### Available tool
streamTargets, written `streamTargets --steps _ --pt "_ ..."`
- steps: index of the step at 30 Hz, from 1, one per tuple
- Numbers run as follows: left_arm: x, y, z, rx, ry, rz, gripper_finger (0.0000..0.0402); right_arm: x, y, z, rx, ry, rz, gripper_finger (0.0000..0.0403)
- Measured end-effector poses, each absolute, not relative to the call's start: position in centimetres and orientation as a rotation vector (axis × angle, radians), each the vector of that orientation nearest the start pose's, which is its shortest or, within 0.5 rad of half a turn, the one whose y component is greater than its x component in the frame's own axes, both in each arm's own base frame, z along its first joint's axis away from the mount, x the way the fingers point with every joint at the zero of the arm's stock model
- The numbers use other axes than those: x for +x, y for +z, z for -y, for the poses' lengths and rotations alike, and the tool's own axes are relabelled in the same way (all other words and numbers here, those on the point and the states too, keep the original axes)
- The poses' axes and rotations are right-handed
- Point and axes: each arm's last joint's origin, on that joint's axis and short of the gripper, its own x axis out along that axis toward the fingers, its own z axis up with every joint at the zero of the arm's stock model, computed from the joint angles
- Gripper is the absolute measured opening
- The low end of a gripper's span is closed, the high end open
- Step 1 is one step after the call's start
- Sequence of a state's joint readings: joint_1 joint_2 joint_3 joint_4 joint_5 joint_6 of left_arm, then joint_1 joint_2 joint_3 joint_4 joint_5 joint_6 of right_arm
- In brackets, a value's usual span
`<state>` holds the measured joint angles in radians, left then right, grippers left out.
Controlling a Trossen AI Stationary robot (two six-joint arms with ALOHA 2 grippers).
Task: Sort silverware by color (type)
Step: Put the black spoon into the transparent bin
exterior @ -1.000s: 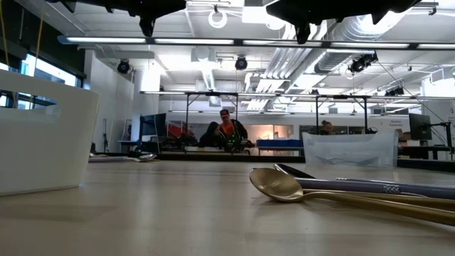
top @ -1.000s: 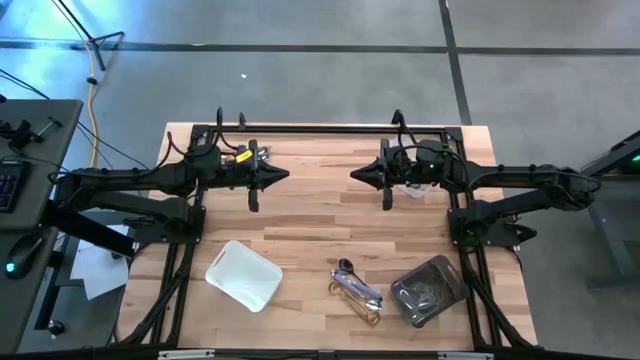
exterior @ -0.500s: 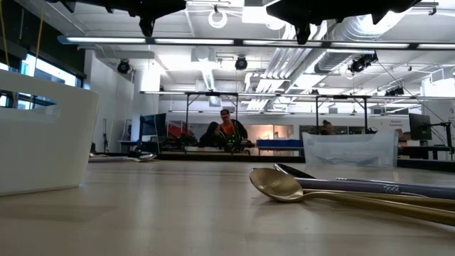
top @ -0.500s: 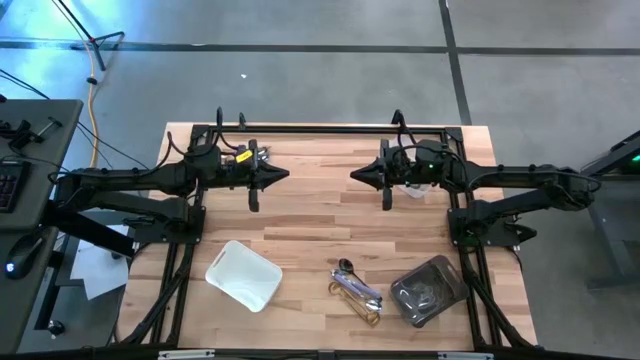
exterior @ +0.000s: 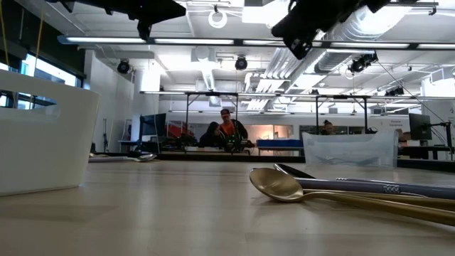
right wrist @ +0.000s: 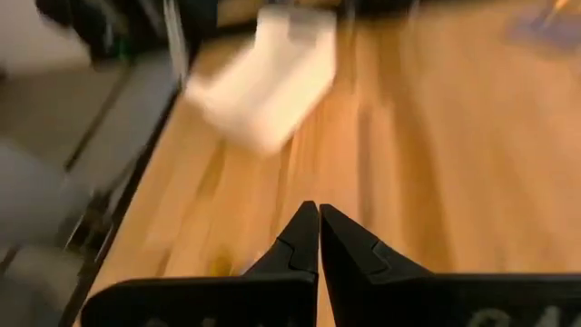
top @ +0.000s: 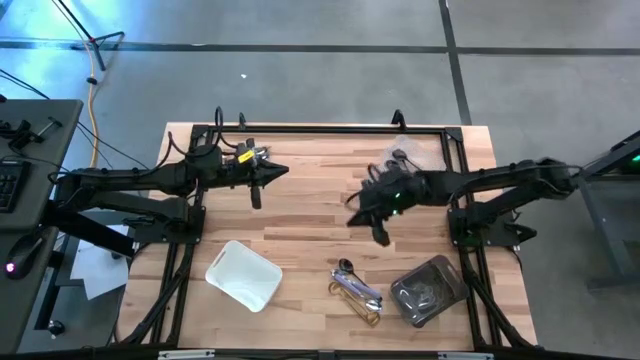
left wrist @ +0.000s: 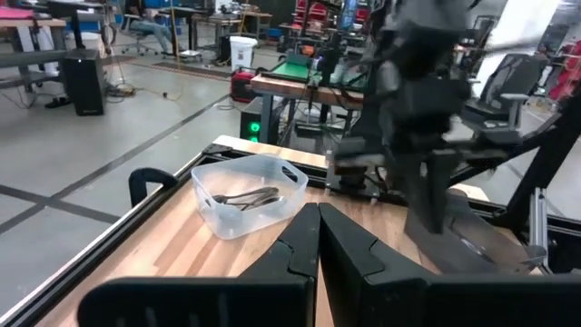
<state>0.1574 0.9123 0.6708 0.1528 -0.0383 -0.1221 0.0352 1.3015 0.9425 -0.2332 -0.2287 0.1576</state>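
**Two shut grippers above table, silverware lying loose near front edge**

Overhead cam: light wooden butcher-block table (top: 310, 215) w/ black frame round it. Three containers on it. White rectangular plastic tray (top: 243, 274), front-left, sits at an angle; inside looks bare from above. Dark grey-black plastic tray (top: 427, 290), front-right corner, exact no. of utensils in it, if any, hard to tell. A clear plastic tub (left wrist: 251, 193) shows in left wrist cam near a table edge, w/ a couple of dark utensils in it.

Loose silverware (top: 357, 292): small cluster betw. white tray and dark tray, near front edge, just beside dark tray but not touching it. Low cam shows gold spoon (exterior: 284, 186) bowl-up on wood, w/ a dark grey utensil (exterior: 341, 184) right behind it; a small pattern on one handle, not readable. No legible writing or brand anywhere.

Left gripper (top: 283, 174): fingers clenched tight, empty, up over rear-left of table. Right gripper (top: 350, 221): fingers pressed together, empty, over table centre, angled toward front-left, well above the wood and apart from the silverware.

Open room: wide bare wood in centre and betw. white tray and silverware. People seated far back in the room.
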Motion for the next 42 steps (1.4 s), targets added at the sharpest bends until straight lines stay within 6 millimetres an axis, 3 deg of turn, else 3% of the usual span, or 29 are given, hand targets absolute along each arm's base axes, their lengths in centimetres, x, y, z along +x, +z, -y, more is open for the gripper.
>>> streamTargets --steps 5,9,15,21,26,31,38,42 --pt "20.4 30.3 -3.6 -0.033 0.211 -0.085 0.0000 29.4 28.1 -4.4 0.415 0.150 -0.882 0.0000" --pt "20.4 30.3 -3.8 -0.015 0.217 -0.087 0.0000 31.1 27.2 -6.6 0.610 0.058 -1.013 0.0000" --pt "20.4 30.3 -3.7 -0.028 0.216 -0.086 0.0000 32.3 23.7 -10.4 0.881 -0.126 -1.186 0.0000" --pt "20.4 30.3 -3.7 -0.028 0.216 -0.086 0.0000 32.5 19.8 -13.7 1.005 -0.298 -1.316 0.0000" --pt "20.4 30.3 -3.7 -0.029 0.215 -0.086 0.0000 32.9 17.9 -14.4 1.047 -0.417 -1.322 0.0000" --pt "20.4 30.3 -3.7 -0.031 0.215 -0.086 0.0000 33.4 18.0 -14.2 1.121 -0.487 -1.230 0.0000" --pt "20.4 30.3 -3.7 -0.054 0.216 -0.083 0.0000 32.8 17.7 -14.7 1.130 -0.558 -1.263 0.0000" --pt "20.4 30.3 -3.7 -0.056 0.216 -0.083 0.0000 33.0 19.1 -14.8 1.071 -0.582 -1.266 0.0000"
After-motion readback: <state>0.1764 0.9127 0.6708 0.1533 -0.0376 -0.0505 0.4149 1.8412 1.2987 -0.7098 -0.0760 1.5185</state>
